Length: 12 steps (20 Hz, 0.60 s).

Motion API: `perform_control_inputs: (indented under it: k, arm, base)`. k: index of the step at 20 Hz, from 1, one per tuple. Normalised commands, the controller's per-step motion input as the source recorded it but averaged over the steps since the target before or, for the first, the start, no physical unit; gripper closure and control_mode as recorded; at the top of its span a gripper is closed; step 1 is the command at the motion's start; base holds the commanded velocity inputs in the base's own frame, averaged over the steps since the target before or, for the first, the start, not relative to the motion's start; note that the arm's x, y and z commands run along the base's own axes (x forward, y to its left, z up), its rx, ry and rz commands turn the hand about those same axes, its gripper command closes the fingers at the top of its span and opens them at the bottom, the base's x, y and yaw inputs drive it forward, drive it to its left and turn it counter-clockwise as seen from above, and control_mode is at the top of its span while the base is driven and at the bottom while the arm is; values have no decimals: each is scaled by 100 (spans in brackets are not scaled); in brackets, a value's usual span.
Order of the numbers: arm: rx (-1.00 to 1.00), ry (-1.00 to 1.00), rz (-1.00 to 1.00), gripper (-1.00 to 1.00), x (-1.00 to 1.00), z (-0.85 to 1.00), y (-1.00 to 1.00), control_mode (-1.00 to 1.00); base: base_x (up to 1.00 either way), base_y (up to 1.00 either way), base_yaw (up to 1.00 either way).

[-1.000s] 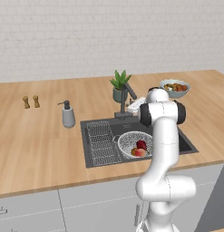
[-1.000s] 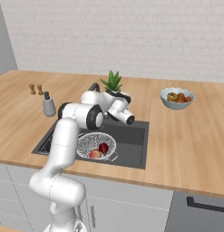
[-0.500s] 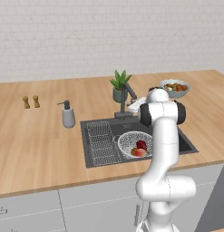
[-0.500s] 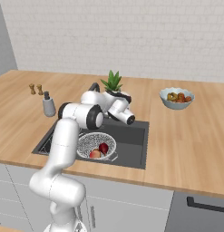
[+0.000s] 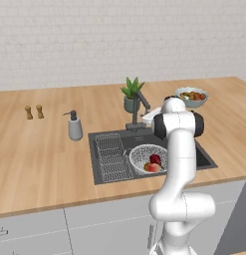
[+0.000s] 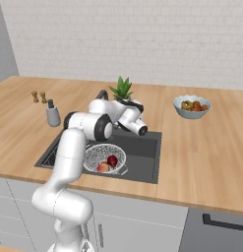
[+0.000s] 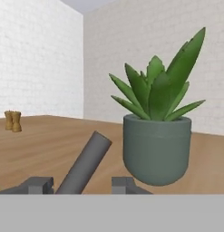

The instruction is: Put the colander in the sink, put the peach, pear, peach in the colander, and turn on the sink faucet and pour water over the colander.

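The pincer (image 7: 81, 185) sits at the far edge of the sink (image 5: 204, 158), its two dark tips open on either side of the sink faucet (image 7: 84, 165), whose grey bar runs up between them in the hand view; the tips are not clamped on it, and whether it is the lever or the spout I cannot tell. Just beyond the faucet stands a potted plant (image 7: 156, 127) in a grey pot, on the wooden bench (image 5: 40, 159) against the white brick wall. In the near part of the sink, right of the wire rack (image 5: 110, 155), lies the colander (image 5: 139, 158), holding the dark red pear (image 5: 155, 159) and an orange-pink peach (image 5: 153, 168) touching it on the near side. To the left of the sink stands a grey soap dispenser (image 5: 74, 126), and farther left two small brown shakers (image 5: 34, 111). To the far right of the sink, a blue-grey bowl of mixed fruit (image 6: 192, 106) rests on the bench.
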Motion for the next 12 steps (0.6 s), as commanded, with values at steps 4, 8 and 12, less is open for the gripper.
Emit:
perform_control_inputs:
  k: [4,8,12]
  arm:
    - [0,0,-1,100,0,-32,-68,-100]
    - [0,0,-1,100,0,-33,-67,-100]
    - [0,0,-1,100,0,-30,-63,-100]
  base:
    - [0,0,0]
    - [0,0,0]
    - [0,0,0]
